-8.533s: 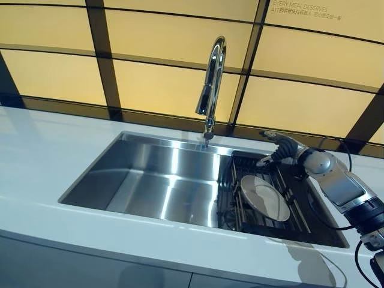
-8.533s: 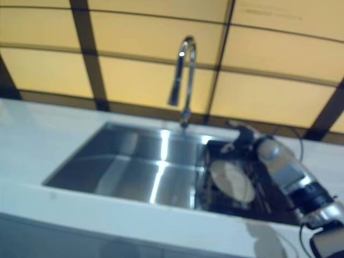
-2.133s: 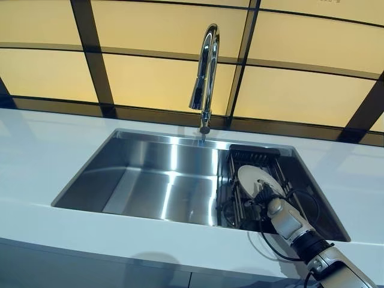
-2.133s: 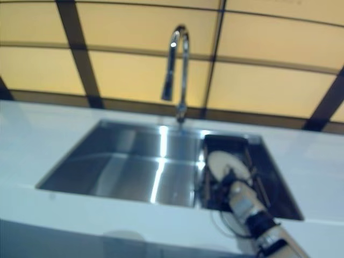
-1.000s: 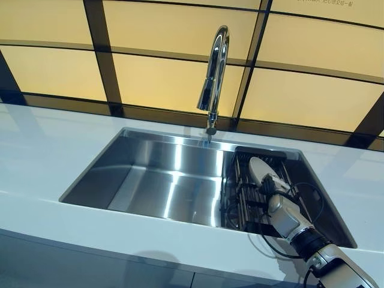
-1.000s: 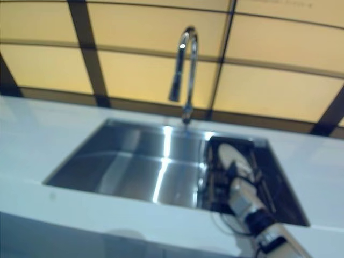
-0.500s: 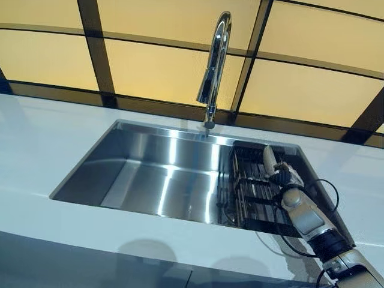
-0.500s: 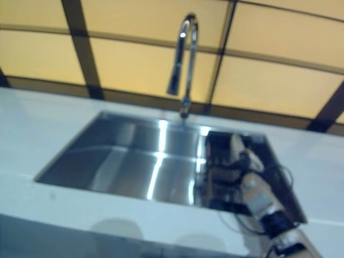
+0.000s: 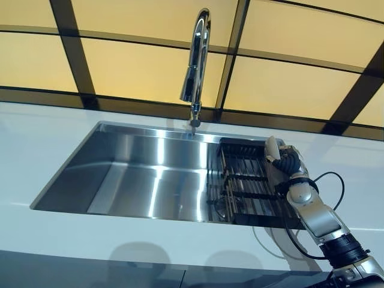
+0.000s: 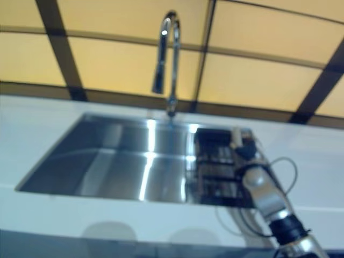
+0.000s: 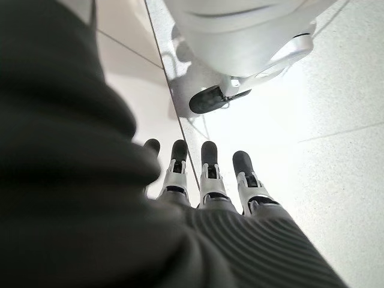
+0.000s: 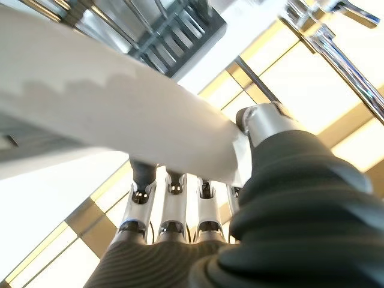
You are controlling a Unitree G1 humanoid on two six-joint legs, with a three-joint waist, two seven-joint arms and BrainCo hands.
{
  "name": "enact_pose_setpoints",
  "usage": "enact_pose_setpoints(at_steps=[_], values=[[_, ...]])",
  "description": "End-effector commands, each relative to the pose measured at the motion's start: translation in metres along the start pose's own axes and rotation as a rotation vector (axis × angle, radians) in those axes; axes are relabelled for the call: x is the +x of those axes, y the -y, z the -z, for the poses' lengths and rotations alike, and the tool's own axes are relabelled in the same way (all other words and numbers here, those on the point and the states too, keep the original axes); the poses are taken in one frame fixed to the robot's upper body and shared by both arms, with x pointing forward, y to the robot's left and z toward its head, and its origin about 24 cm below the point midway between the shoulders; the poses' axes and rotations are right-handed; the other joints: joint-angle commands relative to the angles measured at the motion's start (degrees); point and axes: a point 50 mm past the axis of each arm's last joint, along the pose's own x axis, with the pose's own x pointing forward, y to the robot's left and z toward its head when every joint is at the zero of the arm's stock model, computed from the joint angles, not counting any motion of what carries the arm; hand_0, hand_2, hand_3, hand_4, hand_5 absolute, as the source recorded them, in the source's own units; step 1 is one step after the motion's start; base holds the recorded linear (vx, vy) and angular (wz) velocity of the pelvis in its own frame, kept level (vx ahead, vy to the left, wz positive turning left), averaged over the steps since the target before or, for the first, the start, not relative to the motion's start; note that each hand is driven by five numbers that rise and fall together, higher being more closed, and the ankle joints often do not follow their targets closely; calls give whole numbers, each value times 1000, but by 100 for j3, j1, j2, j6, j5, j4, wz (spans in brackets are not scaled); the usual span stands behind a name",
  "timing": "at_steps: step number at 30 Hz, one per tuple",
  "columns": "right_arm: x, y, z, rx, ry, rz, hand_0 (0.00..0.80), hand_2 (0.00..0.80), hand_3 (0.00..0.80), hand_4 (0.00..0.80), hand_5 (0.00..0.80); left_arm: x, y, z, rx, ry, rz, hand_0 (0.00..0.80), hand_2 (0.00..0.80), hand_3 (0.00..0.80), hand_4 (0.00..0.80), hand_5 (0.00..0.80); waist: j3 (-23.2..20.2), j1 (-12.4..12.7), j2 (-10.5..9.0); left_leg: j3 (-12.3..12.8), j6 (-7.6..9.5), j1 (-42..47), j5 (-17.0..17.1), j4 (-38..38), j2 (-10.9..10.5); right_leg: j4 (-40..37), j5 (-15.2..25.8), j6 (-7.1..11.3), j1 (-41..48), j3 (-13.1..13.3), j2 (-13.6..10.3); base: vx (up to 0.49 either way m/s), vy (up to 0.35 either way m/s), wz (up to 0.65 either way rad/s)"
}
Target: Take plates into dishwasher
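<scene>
A white plate (image 9: 269, 147) stands edge-on above the right rim of a black dish rack (image 9: 243, 180) in the steel sink (image 9: 150, 174). My right hand (image 9: 289, 165) is shut on the plate and holds it clear of the rack. In the right wrist view the plate (image 12: 120, 114) crosses the picture, with my thumb (image 12: 267, 123) on one face and my fingers (image 12: 174, 201) on the other. My left hand (image 11: 210, 177) shows only in its own wrist view, open, fingers straight, holding nothing.
A tall chrome faucet (image 9: 195, 66) stands behind the sink's middle. White countertop (image 9: 36, 138) runs all round the sink. Yellow wall panels with dark strips (image 9: 288, 84) rise behind it.
My right hand has lifted the plate from the rack and carried it up and to the right, turning it edge-on. The camera has also shifted.
</scene>
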Motion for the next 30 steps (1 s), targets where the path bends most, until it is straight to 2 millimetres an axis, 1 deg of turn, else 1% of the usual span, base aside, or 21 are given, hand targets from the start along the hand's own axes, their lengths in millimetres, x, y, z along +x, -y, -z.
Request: enact_pose_setpoints(at_steps=[1, 7, 12, 19, 21, 26, 28, 29, 30], values=[[1, 44, -31, 23, 198, 180, 800, 800, 800, 800, 800, 0, 2, 5, 31, -16, 0, 0, 0, 0, 0, 0, -366, 57, 58, 104, 530, 482, -1179, 244, -358, 410, 408, 286, -759, 127, 83, 12, 44, -9], [-5, 49, -37, 47, 244, 203, 800, 800, 800, 800, 800, 0, 2, 6, 29, -21, -1, 0, 0, 0, 0, 0, -404, -6, 72, 182, 567, 510, -1222, 247, -382, 430, 462, 351, -822, 192, 58, 6, 45, -8], [-5, 53, -38, 61, 256, 227, 800, 800, 800, 800, 800, 0, 2, 8, 35, -28, -4, 0, 0, 0, 0, 0, -422, -9, 46, 202, 583, 518, -1237, 241, -391, 408, 491, 377, -833, 200, 61, 4, 20, -6], [-9, 64, -48, 96, 322, 289, 800, 800, 800, 800, 800, 0, 3, 11, 35, -40, -2, 0, 0, 0, 0, 0, -476, -21, 9, 219, 598, 551, -1262, 219, -396, 381, 509, 398, -830, 210, 71, 5, 10, -4], [-11, 69, -54, 110, 351, 314, 800, 800, 800, 800, 800, 0, 4, 13, 36, -44, 0, 0, 0, 0, 0, 0, -501, -32, 2, 227, 604, 571, -1272, 209, -401, 366, 513, 403, -818, 217, 69, 10, 10, -6], [-14, 81, -60, 119, 388, 359, 800, 800, 800, 800, 800, -1, 7, 16, 34, -49, 6, 0, 0, 0, 0, 0, -542, -57, 13, 241, 610, 602, -1296, 202, -415, 355, 510, 412, -803, 230, 54, 1, 28, -9], [-15, 88, -63, 127, 406, 391, 800, 800, 800, 800, 800, -1, 8, 18, 33, -52, 10, 0, 0, 0, 0, 0, -572, -74, 23, 251, 616, 618, -1305, 199, -423, 362, 509, 420, -803, 246, 48, -1, 53, -5], [-15, 95, -64, 117, 417, 428, 800, 800, 800, 800, 800, -2, 9, 20, 34, -55, 14, 0, 0, 0, 0, 0, -581, -90, 32, 251, 620, 626, -1319, 218, -433, 377, 513, 432, -802, 265, 36, 0, 40, -2], [-15, 95, -64, 117, 417, 428, 800, 800, 800, 800, 800, -2, 9, 20, 35, -55, 14, 0, 0, 0, 0, 0, -581, -86, 32, 252, 620, 626, -1321, 219, -433, 378, 512, 432, -802, 267, 36, 1, 60, -2]])
